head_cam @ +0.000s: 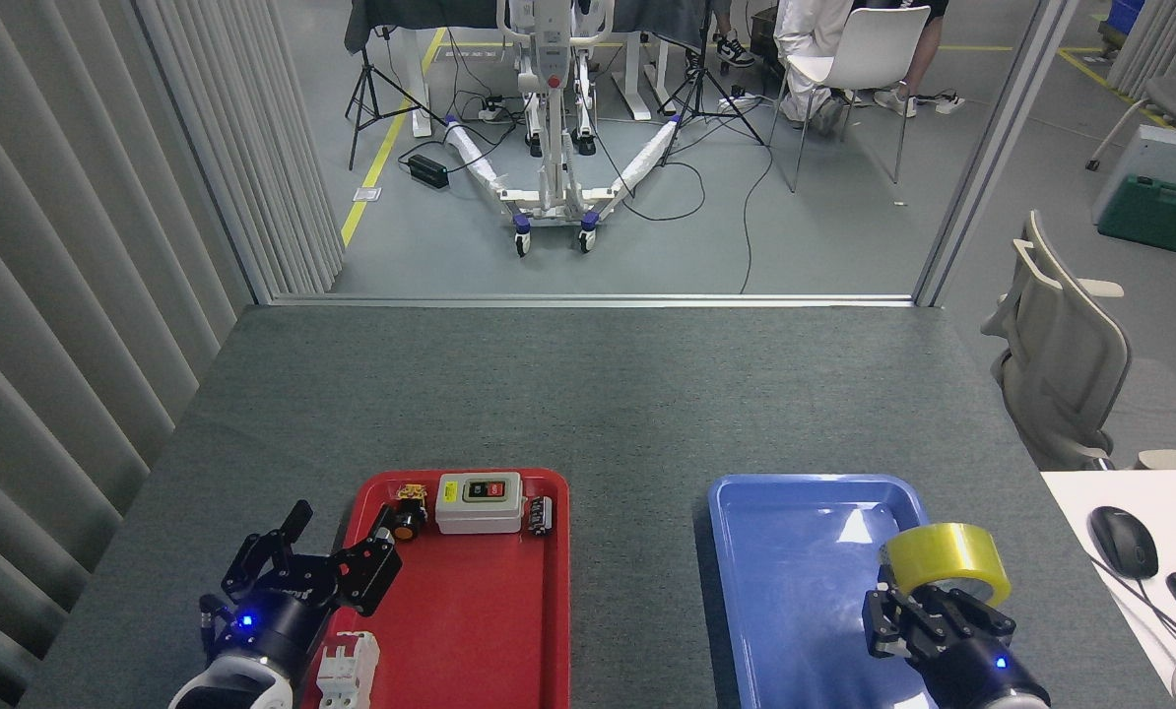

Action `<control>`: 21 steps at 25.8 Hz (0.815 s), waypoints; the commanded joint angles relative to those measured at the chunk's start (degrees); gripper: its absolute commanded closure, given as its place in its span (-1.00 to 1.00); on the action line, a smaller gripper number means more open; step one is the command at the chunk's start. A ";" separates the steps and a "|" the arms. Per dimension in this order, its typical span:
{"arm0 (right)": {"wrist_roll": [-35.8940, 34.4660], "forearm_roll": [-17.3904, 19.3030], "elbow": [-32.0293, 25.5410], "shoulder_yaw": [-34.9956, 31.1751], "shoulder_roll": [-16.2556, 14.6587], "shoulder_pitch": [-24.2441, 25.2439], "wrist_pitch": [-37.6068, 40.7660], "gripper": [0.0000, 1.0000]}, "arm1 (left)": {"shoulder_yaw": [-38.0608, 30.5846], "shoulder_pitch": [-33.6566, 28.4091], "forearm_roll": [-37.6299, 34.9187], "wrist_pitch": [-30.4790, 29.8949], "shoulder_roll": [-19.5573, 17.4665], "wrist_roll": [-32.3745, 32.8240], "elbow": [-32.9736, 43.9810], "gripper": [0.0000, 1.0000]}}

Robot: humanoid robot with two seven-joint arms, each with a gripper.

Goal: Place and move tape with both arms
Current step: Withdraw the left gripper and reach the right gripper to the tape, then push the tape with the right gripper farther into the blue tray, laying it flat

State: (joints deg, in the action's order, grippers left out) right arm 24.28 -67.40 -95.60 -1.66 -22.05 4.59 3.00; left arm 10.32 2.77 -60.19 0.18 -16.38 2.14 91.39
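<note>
— What is your right gripper [928, 603] doing?
— It is holding the tape [947, 561]. My black fingers are closed around the bottom of the yellow roll. The roll sits over the right edge of the blue tray [795, 551].
— And your left gripper [317, 561]?
— Its fingers are spread wide, with nothing in them. It hangs over the left edge of the red tray [480, 611].
— What is in the red tray?
— A grey switch box [479, 501] at the far end and a white part [348, 666] at the near corner. Both trays lie on the grey desk [588, 394].
</note>
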 commanded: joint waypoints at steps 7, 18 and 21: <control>12.46 1.05 -2.75 0.43 1.92 -3.27 -2.82 0.41 | -1.18 1.27 3.24 -1.15 -0.41 1.11 -5.52 -1.00; 50.69 5.26 -1.78 3.07 1.83 -11.26 -4.14 1.00 | 4.71 0.48 7.11 -7.21 -1.20 0.93 -4.47 -1.00; 52.89 7.55 -1.08 3.15 1.74 -13.64 -7.65 1.00 | 5.50 0.13 7.28 -8.26 -2.34 1.02 -4.65 -1.00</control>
State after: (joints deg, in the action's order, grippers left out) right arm 73.35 -62.15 -97.38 1.17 -20.31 -6.72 -2.10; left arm 14.34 3.19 -52.98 -6.40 -17.71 3.22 86.44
